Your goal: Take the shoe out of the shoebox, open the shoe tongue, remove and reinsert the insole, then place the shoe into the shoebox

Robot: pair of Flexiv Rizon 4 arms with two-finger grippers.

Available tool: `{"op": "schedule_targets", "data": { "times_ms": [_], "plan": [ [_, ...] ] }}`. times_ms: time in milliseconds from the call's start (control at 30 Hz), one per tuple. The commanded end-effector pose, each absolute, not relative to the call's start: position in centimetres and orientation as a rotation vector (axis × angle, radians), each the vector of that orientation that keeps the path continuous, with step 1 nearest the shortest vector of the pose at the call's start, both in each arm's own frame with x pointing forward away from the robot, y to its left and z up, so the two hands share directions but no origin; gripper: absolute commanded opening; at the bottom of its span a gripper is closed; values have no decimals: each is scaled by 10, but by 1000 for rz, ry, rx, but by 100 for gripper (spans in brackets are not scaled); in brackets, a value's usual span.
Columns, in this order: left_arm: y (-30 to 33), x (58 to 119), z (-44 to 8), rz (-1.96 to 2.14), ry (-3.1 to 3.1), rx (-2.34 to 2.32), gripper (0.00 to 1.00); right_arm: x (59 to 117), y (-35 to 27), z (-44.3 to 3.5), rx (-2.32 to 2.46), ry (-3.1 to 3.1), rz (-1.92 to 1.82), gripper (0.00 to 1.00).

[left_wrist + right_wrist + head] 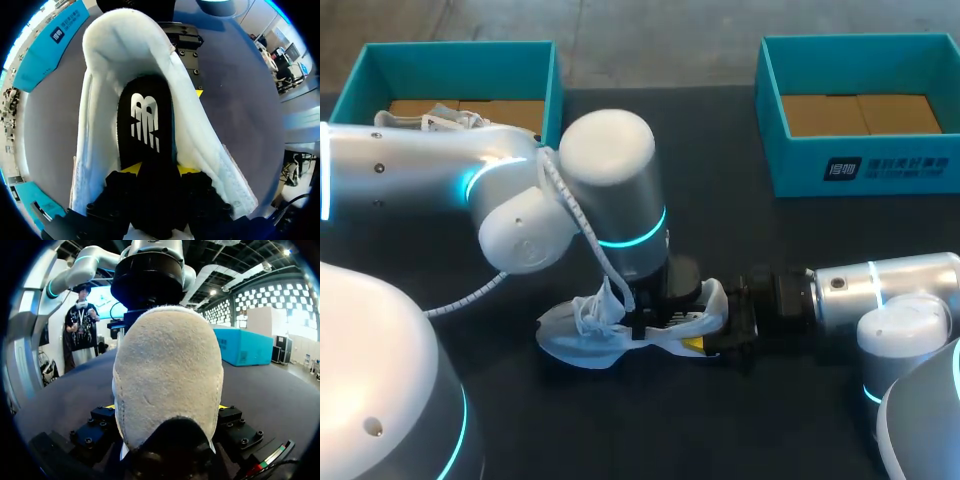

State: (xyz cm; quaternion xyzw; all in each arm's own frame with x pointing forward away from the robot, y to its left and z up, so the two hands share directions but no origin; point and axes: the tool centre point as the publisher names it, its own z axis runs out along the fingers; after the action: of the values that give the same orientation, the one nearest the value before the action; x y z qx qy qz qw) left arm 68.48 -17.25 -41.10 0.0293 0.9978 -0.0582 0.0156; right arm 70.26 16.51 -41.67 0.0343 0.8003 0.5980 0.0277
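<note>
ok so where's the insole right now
In the left wrist view the insole lies inside the white shoe, its near end pinched by the left end effector, near the table's middle.

- The shoe (610, 335) lies on the desk (740, 230), midway along and toward the front edge, hemmed in on two sides.
- The left arm (420, 170) crosses in from the left edge above it. The left pincer (160, 170) fills the shoe's mouth, clamped on the black insole (145, 125).
- The right arm (880, 290) comes in from the right edge. The right pincer (166, 406) grips the heel, closing that side.
- Teal boxes stand at the far corners: the left box (550, 90) partly under the left arm, the right box (860, 165) open from above.
- Bare desk lies between the boxes and along the front edge.
</note>
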Motion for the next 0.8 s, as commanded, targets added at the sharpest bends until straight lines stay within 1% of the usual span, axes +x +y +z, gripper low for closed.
{"op": "schedule_targets", "data": {
  "times_ms": [33,433,533,567,633,667,700,800],
  "plan": [
    [-179,688,-425,-159,3048,75,37,703,166,-415,109,2473,1843,0],
    [-183,710,-427,-131,2979,51,35,703,166,-415,109,2473,1843,0],
    [-184,713,-429,-118,2958,45,31,703,166,-415,109,2473,1843,0],
    [-184,715,-430,-113,2948,42,28,703,166,-415,109,2473,1843,0],
    [-185,717,-432,-112,2942,34,13,703,166,-415,109,2473,1843,0],
    [-185,719,-432,-113,2940,29,2,703,166,-415,109,2473,1843,0],
    [-184,720,-431,-118,2941,21,0,703,166,-415,109,2473,1843,0],
    [-182,723,-425,-156,2968,2,0,703,166,-415,109,2473,1843,0]
  ]
}}
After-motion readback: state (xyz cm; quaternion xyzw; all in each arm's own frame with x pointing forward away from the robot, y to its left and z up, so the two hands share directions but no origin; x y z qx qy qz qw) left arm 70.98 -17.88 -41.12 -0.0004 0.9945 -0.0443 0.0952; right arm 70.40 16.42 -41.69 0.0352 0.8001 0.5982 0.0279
